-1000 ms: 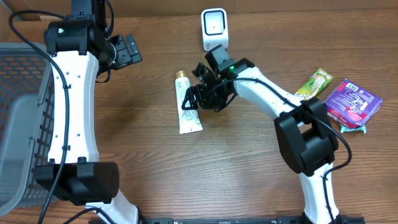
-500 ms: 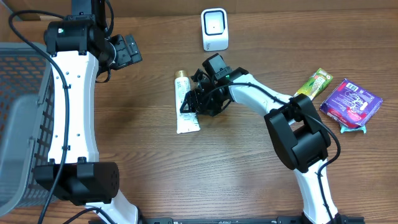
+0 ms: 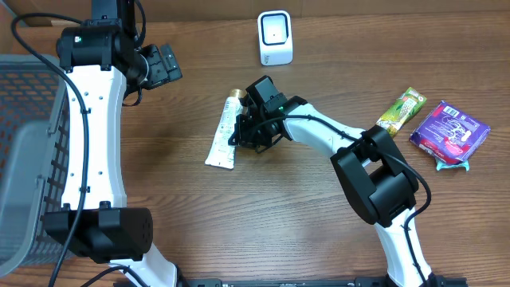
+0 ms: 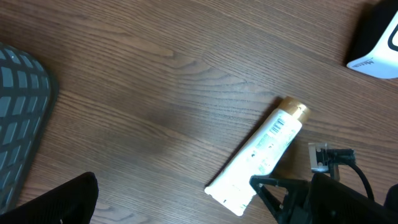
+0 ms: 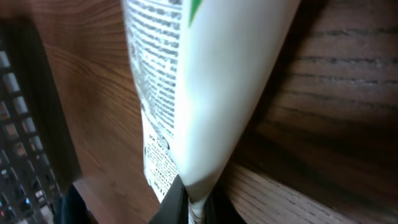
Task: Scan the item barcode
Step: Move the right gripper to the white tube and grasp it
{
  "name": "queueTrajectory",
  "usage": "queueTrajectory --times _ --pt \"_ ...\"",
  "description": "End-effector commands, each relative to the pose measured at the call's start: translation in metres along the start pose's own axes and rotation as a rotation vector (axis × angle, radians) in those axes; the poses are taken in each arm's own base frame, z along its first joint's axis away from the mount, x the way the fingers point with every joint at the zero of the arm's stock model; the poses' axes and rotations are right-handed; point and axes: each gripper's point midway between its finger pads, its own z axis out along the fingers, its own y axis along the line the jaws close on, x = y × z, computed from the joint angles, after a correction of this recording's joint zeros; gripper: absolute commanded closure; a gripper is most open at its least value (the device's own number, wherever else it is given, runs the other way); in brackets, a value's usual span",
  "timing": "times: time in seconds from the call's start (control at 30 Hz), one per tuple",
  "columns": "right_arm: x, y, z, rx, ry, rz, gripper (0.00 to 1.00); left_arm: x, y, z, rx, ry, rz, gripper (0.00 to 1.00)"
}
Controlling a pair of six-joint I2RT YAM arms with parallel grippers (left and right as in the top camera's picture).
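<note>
- The right gripper (image 3: 242, 132) is closed on the white tube (image 3: 224, 132), reaching it from the tube's right side, about halfway along.
- In the right wrist view the tube fills a large part of the picture. The dark fingertips at the bottom edge pinch the tube's thin edge, with small print facing the camera.
- The tube lies slantwise on the wooden table (image 3: 159, 191). Its gold cap (image 3: 235, 96) points toward the far edge and its flat crimped end toward the near left. Whether one side is lifted off the wood cannot be told.
- In the left wrist view a barcode (image 4: 278, 127) shows on the tube's upper face, close to the cap.
- The white barcode scanner (image 3: 275, 37) stands upright near the far edge, beyond the cap and apart from the tube.
- The left gripper (image 3: 164, 64) hangs to the far left of the tube with its jaws spread wide and holds nothing.
- A grey wire basket (image 3: 24, 96) sits at the left edge of the table.
- A green and yellow snack bar (image 3: 401, 108) and a purple packet (image 3: 451, 129) lie close together at the right, well apart from the tube.
</note>
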Motion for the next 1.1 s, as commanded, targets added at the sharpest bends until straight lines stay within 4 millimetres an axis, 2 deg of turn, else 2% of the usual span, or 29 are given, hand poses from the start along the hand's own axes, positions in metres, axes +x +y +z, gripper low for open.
queueTrajectory --times 0.0,0.2,0.33,0.37,0.53,0.7,0.77,0.87,0.97,1.07 --pt "0.005 -0.05 0.02 0.165 -0.022 0.106 0.96 -0.005 -0.001 -0.004 0.005 -0.019 -0.021 0.0" --pt "0.011 -0.041 0.012 0.102 0.034 0.115 0.96 -0.005 -0.001 -0.004 0.005 -0.019 -0.021 0.0" --pt "0.019 -0.024 -0.012 -0.005 0.113 -0.016 0.96 -0.005 -0.001 -0.004 0.005 -0.019 -0.021 0.0" --pt "0.025 -0.026 -0.024 -0.005 0.142 -0.031 0.96 -0.005 -0.001 -0.004 0.005 -0.019 -0.021 0.0" --pt "0.037 -0.056 -0.064 0.066 0.209 -0.112 0.96 -0.005 -0.001 -0.004 0.005 -0.019 -0.021 0.0" --pt "0.023 -0.119 -0.09 0.31 0.171 -0.09 0.96 -0.005 -0.001 -0.004 0.005 -0.019 -0.021 0.0" --pt "0.016 -0.13 -0.096 0.359 0.146 -0.09 0.96 -0.005 -0.001 -0.004 0.005 -0.019 -0.021 0.01" --pt "0.01 -0.136 -0.098 0.379 0.127 -0.09 0.95 -0.005 -0.001 -0.004 0.005 -0.019 -0.021 0.01" --pt "0.005 -0.135 -0.096 0.372 0.108 -0.104 0.84 -0.005 -0.001 -0.004 0.005 -0.019 -0.021 0.0" --pt "0.001 -0.135 -0.091 0.366 0.098 -0.114 0.64 -0.005 -0.001 -0.004 0.005 -0.019 -0.021 0.0"
